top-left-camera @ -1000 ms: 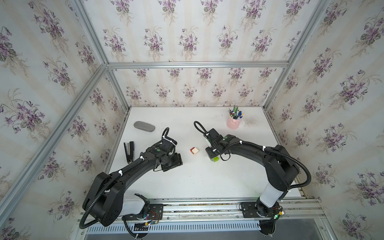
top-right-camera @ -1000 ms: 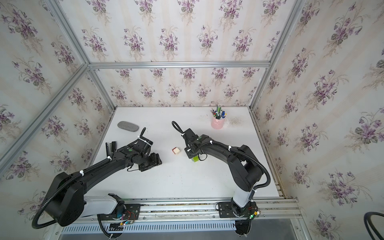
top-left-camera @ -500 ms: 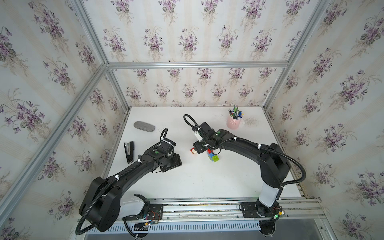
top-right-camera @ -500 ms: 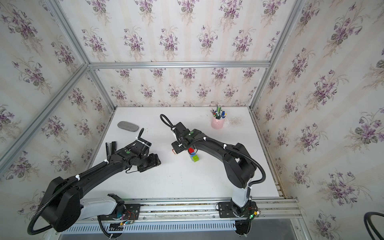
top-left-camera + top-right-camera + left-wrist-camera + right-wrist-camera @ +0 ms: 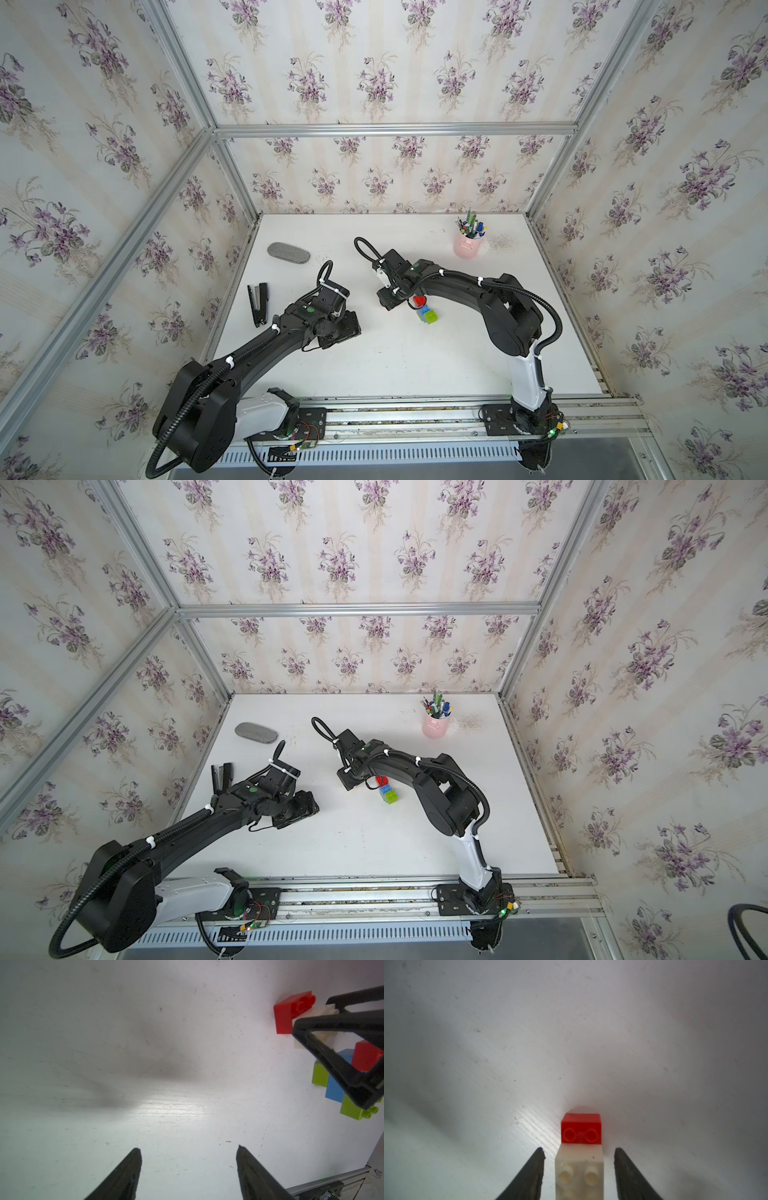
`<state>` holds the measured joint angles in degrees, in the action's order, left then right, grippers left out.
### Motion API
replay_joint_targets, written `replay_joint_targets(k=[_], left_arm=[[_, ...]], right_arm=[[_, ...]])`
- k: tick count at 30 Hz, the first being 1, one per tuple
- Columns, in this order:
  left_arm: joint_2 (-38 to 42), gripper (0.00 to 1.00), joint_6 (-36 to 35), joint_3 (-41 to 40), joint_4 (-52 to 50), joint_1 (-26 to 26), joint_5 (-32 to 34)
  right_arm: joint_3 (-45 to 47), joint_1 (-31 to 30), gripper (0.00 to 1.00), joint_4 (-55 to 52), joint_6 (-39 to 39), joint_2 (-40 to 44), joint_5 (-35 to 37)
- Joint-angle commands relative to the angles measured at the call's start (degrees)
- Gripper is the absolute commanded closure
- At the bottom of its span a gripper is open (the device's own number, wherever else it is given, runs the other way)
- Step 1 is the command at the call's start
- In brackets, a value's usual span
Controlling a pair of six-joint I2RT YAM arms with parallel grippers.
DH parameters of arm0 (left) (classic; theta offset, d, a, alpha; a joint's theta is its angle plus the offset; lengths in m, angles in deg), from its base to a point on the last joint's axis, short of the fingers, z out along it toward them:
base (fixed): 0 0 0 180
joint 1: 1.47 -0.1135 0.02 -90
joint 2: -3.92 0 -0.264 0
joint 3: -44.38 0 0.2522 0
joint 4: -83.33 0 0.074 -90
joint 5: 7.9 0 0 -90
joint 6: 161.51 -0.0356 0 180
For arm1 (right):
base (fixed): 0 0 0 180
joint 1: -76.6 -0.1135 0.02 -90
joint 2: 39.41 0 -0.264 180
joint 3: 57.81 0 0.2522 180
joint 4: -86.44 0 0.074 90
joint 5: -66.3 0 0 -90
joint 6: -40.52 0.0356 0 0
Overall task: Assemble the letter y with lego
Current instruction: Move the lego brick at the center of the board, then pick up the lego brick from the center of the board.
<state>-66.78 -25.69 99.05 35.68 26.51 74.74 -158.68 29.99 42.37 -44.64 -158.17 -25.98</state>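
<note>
White brick (image 5: 579,1172) with a red brick (image 5: 581,1129) plugged on its end, lying on the surface (image 5: 488,1043). Right claw (image 5: 579,1149) straddles the white one: fingers apart, gap visible on both sides, no grip. Second lego cluster (image 5: 424,311) sits just beside it, with red, blue and lime-green bricks stuck together. Can't tell whether it touches the white brick, since a claw finger blocks that spot in the left wrist view. Left claw (image 5: 188,1149) spread wide, empty, over bare surface, clear of all bricks. Pink pen cup (image 5: 467,245) near the far edge. Stapler (image 5: 257,303) and grey oval pad (image 5: 289,253) on the left arm's side.
</note>
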Motion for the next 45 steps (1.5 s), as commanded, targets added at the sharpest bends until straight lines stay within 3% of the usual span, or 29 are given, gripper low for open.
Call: replay_joint_targets(k=[1,9,18,25,32,39,45], left_arm=[[0.3,0.27,0.7,-0.2,-0.3,-0.2,0.8],[1.6,0.26,0.7,-1.2,-0.4,-0.8,1.0],[3.5,0.27,0.2,-2.7,-0.9,-2.5,1.2],[2.7,0.27,-0.3,-2.6,-0.9,-3.0,1.1],[1.2,0.27,-1.0,-1.6,-0.8,-3.1,0.7],[-0.6,0.27,-2.7,-1.2,2.7,-3.0,-2.2],[-3.7,0.26,-4.2,-1.2,8.5,-3.1,-6.5]], right_arm=[[-0.2,-0.2,0.52,-0.3,-0.7,-0.4,-1.7],[0.9,-2.2,0.66,-0.4,-2.1,-0.4,-2.9],[8.1,-7.2,0.69,2.4,-8.2,4.4,-4.9],[12.1,-10.4,0.65,4.1,-12.9,6.8,-3.7],[11.4,-10.7,0.47,3.8,-13.8,8.3,-2.5],[13.0,-9.6,0.45,5.4,-9.7,13.9,-1.3],[17.1,-5.2,0.46,7.5,-2.5,21.7,0.5]])
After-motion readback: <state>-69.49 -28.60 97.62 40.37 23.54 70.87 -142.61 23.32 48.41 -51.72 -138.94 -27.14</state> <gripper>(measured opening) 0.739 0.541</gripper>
